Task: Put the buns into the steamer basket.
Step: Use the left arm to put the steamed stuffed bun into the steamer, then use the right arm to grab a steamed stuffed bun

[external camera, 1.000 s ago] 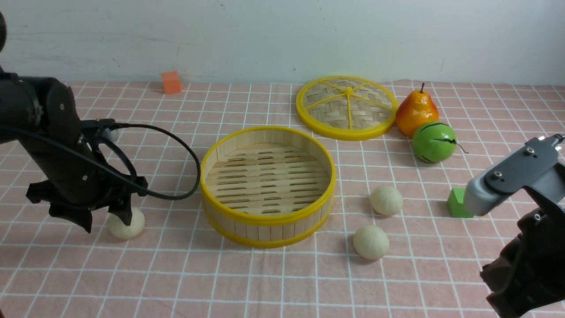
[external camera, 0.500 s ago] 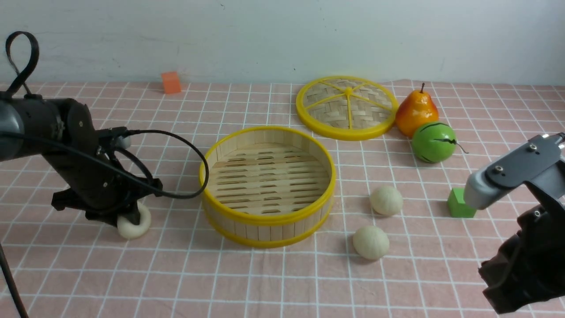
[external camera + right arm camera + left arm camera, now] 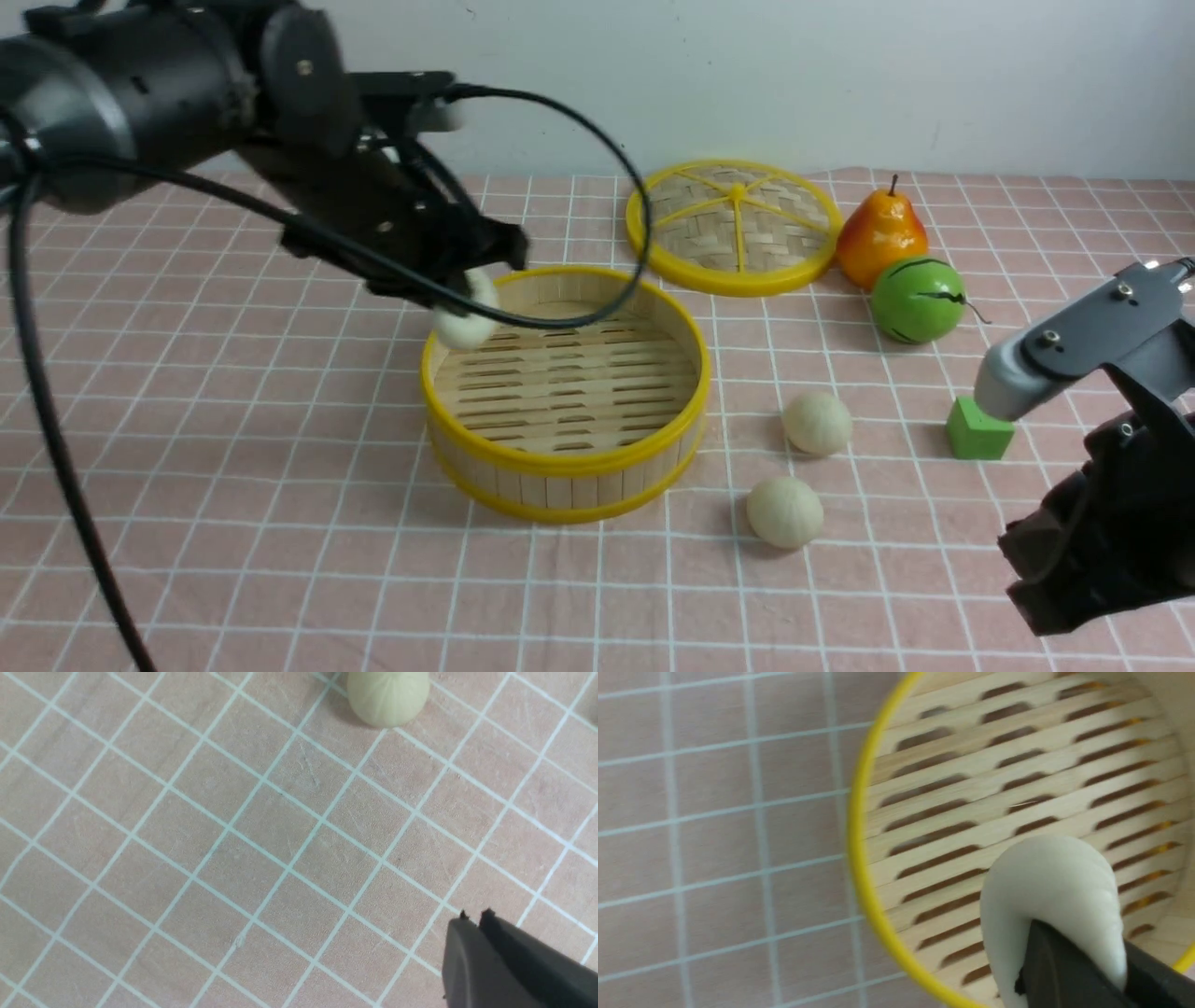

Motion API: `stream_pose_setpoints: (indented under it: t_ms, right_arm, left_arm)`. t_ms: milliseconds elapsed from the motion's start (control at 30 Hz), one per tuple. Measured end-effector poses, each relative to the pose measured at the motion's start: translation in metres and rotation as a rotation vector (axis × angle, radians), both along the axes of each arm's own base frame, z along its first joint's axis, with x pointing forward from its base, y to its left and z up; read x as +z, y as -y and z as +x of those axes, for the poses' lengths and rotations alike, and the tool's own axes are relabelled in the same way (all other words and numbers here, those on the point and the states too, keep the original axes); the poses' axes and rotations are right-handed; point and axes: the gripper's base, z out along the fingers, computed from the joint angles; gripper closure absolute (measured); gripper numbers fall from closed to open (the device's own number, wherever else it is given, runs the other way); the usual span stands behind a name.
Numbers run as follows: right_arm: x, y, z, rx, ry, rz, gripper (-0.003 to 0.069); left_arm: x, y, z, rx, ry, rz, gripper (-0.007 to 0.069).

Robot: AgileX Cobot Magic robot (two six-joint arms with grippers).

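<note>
Nearest the camera, at the right edge, the right gripper (image 3: 474, 917) hangs above the pink checked cloth (image 3: 280, 523) with its jaws pressed together and nothing between them. Just ahead and to its left, the nearest bun (image 3: 784, 511) lies on the cloth, and a second bun (image 3: 817, 423) sits a little farther back; both are outside the steamer basket (image 3: 560, 462), near its right side. A green cube (image 3: 977, 431) stands to the right of them. Over the basket's left edge the left gripper (image 3: 462, 308) is clamped on the third bun (image 3: 464, 325) — squashed by the grip, above the slat floor just inside the yellow rim. Farther back on the right are a green striped fruit (image 3: 917, 301) and a pear (image 3: 880, 238), with the woven lid (image 3: 728, 283) beside them.
</note>
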Motion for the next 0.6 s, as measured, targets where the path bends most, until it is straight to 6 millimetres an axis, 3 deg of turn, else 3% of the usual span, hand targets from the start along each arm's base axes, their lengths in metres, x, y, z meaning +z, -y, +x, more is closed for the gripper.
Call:
stream_pose_setpoints:
  t_ms: [100,200,233,267,367,467,533,600]
  right_arm:
    - [-0.002,0.000,0.000,0.001,-0.012,-0.008,0.0620]
    - [-0.002,0.000,0.000,0.001,-0.014,-0.009,0.0610]
    - [-0.002,0.000,0.000,0.001,-0.014,-0.009,0.0610]
    - [-0.002,0.000,0.000,0.001,-0.014,-0.009,0.0597]
    - [-0.002,0.000,0.001,-0.021,-0.015,0.003,0.0535]
    - [-0.002,0.000,0.003,-0.045,-0.019,0.011,0.0466]
    - [-0.003,-0.003,0.009,-0.073,-0.032,0.017,0.0341]
    - [-0.001,-0.006,0.017,-0.089,-0.039,0.019,0.0258]
  left_arm:
    - [-0.020,0.016,0.011,0.002,-0.040,-0.005,0.0629]
    - [-0.054,0.019,0.024,0.016,-0.106,0.028,0.0600]
    - [-0.054,0.019,0.024,0.016,-0.106,0.028,0.0600]
    - [-0.070,0.020,0.029,0.016,-0.130,0.048,0.0561]
    - [-0.085,0.020,0.033,0.017,-0.152,0.069,0.0427]
    - [-0.086,0.020,0.033,0.017,-0.151,0.068,0.0298]
    - [-0.081,0.020,0.034,0.014,-0.156,0.075,0.0137]
    - [-0.073,0.019,0.033,0.009,-0.164,0.094,0.0051]
